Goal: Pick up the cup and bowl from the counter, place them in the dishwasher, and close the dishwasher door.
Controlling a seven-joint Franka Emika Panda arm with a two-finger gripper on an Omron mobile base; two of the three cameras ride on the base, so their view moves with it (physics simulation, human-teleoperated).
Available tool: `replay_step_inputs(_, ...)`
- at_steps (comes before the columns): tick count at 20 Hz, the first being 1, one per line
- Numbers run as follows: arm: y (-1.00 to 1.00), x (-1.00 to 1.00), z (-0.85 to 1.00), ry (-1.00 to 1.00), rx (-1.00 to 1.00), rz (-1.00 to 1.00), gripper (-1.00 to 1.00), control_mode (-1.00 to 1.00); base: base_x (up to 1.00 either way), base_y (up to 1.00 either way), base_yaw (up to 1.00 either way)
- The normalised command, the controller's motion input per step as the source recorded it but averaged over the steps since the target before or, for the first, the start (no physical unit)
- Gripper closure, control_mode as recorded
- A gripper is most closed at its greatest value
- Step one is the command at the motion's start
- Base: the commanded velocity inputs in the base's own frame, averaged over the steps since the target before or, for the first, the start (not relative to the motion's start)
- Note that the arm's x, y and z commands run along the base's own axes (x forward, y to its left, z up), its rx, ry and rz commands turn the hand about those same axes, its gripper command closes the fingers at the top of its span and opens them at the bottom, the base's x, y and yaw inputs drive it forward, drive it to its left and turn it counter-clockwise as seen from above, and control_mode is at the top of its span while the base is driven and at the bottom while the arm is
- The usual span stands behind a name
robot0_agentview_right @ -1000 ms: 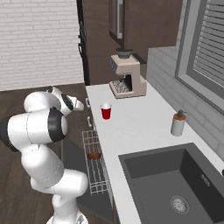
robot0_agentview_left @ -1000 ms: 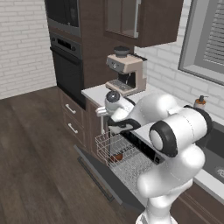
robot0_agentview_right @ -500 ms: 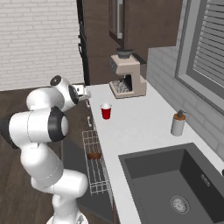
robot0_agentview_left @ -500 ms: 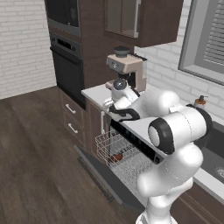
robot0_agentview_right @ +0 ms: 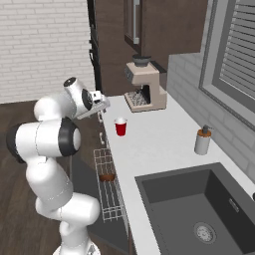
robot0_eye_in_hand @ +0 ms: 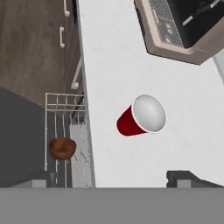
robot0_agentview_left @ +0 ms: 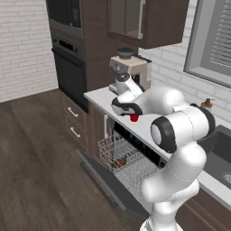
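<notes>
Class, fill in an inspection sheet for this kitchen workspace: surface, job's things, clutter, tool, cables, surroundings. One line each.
Surface: counter, light, flat, with a dark sink set in.
Job's things: cup upright on the counter, untouched; bowl in the dishwasher's white wire rack; dishwasher door down, open.
Clutter: coffee machine at the counter's far end; soap dispenser by the sink.
Tool: gripper open, empty, above the counter's edge near the cup.
Cables: nothing seen.
Surroundings: black wall oven, brown cabinets, window, wood floor.
</notes>
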Motion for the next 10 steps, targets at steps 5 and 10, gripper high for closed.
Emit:
replay_step_inputs(5, -0.23, 0.07, -0.05, 0.21, -0.03, 0.00, -1.00, -1.00, 0.00, 0.00, 0.00)
replay_step_inputs(10, -0.16, 0.27, -0.29, 0.16, 0.00, 0.00, -1.00, -1.00, 0.00, 0.00, 0.00)
